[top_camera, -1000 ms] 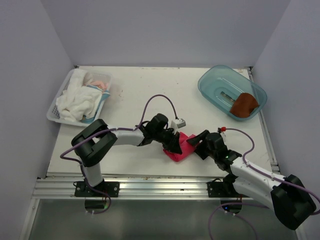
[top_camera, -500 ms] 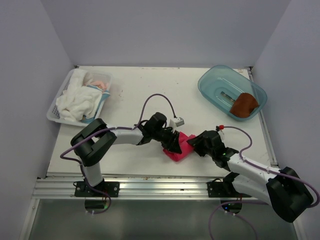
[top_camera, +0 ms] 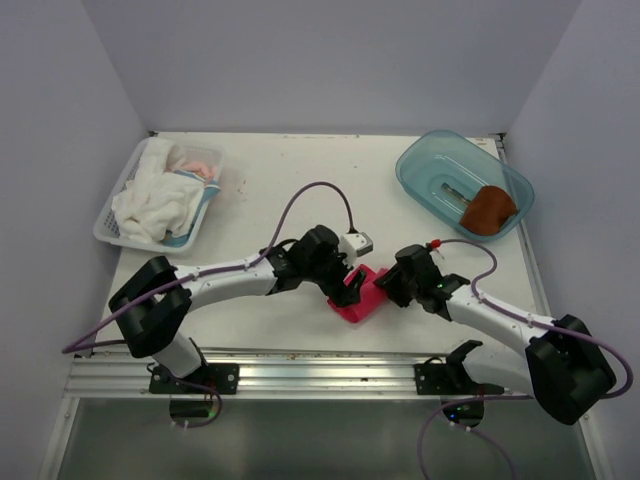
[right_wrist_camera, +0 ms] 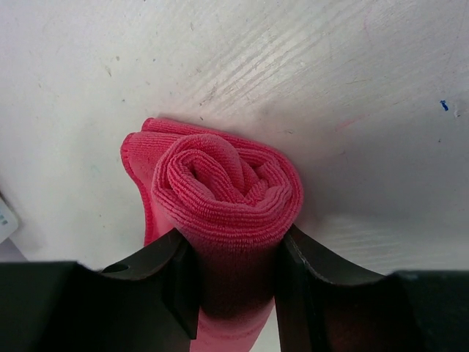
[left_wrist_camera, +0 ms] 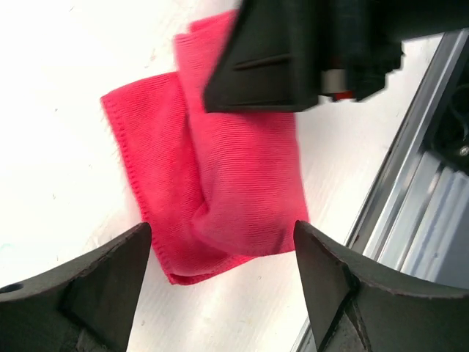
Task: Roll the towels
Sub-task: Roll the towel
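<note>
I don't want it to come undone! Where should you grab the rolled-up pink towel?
Squeeze the pink towel across its thick rolled middle, coming in from the spiral end, with fingers on both rounded sides, as the right gripper does. That probably pins the layers together; pulling its flat loose edge would likely unroll it.

The left arm reaches from 7 o'clock toward the desk's centre, its left gripper [top_camera: 349,290] spread wide (fingers [left_wrist_camera: 110,271] well apart). The right arm stretches in from 5 o'clock, right gripper [top_camera: 390,292] clamped on the rolled pink-red towel [right_wrist_camera: 227,191].
</note>
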{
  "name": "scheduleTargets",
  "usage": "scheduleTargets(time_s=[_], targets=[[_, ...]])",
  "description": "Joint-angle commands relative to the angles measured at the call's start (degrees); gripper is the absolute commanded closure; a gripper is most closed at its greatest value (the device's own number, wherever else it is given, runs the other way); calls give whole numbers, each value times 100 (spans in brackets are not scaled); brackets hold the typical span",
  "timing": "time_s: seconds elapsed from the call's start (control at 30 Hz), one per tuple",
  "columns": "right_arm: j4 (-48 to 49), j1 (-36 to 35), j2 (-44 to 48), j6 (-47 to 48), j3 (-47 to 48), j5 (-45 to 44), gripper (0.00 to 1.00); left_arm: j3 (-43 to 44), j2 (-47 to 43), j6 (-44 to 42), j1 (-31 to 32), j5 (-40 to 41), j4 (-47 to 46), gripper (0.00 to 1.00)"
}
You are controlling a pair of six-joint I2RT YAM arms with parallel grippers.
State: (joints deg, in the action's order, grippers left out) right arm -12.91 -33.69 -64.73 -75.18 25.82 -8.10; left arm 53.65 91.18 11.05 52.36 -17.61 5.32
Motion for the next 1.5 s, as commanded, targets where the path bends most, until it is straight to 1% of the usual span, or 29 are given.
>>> scheduleTargets(time_s=[0.0,0.03,0.1,0.13,0.23,0.37,0.43,0.47,0.53,0.7,0.77,0.8,0.83,0.87,0.9,0.93,0.97,1.0,1.03,1.07,1.1,1.13,1.17,1.2,1.27,1.3,1.47], targets=[[-537,3,-268,65,300,53,62,513,-83,-753,792,1407,513,18],[-572,3,-338,56,361,63,62,611,48,-806,924,1635,696,18],[-678,3,-391,47,423,72,62,760,154,-867,1179,1734,768,18],[-713,3,-417,56,467,72,62,761,181,-885,1250,2047,725,18],[-757,29,-435,56,511,124,61,752,251,-999,1522,2383,567,17],[-801,64,-400,73,538,142,61,814,523,-1078,1909,2771,584,17],[-810,73,-383,73,538,133,61,814,672,-1070,1953,2938,514,17],[-810,73,-365,73,538,133,60,814,708,-1235,1980,2999,479,17],[-801,82,-365,73,520,151,60,805,813,-1280,1980,3157,356,18],[-871,100,-339,100,564,142,60,902,1095,-1298,1980,3281,347,20],[-924,108,-321,126,590,133,59,902,1139,-1246,1980,3299,338,25],[-942,100,-312,143,608,116,56,902,1165,-1219,1980,3307,338,28],[-959,100,-277,144,617,107,54,902,1174,-1202,1980,3307,347,35],[-985,108,-268,152,617,98,52,902,1174,-1149,1971,3316,347,39],[-1003,117,-251,161,617,98,48,928,1174,-1158,1954,3290,364,43],[-1021,117,-207,161,617,80,45,928,1174,-984,1936,3142,399,51],[-1030,117,-181,187,617,63,38,937,1166,-938,1866,3036,408,56],[-1056,126,-154,205,626,63,34,920,1113,-894,1822,2774,408,58],[-1126,126,-128,249,652,37,30,902,1069,-807,1761,2615,408,65],[-1170,135,-67,275,669,10,25,876,1043,-763,1621,2457,408,68],[-1231,135,-31,302,730,-25,23,841,956,-710,1550,2098,382,71],[-1328,144,13,354,766,-77,22,797,902,-588,1454,1921,356,76],[-1372,144,117,363,784,-165,21,753,850,-525,1279,1788,312,78],[-1416,144,171,372,827,-209,20,648,736,-464,1181,1291,233,81],[-1557,152,276,416,872,-332,19,516,639,-244,892,901,110,81],[-1592,161,355,434,915,-368,19,376,543,-165,803,551,-12,81],[-1724,179,452,504,968,-447,19,-12,392,353,408,-207,-435,81]])
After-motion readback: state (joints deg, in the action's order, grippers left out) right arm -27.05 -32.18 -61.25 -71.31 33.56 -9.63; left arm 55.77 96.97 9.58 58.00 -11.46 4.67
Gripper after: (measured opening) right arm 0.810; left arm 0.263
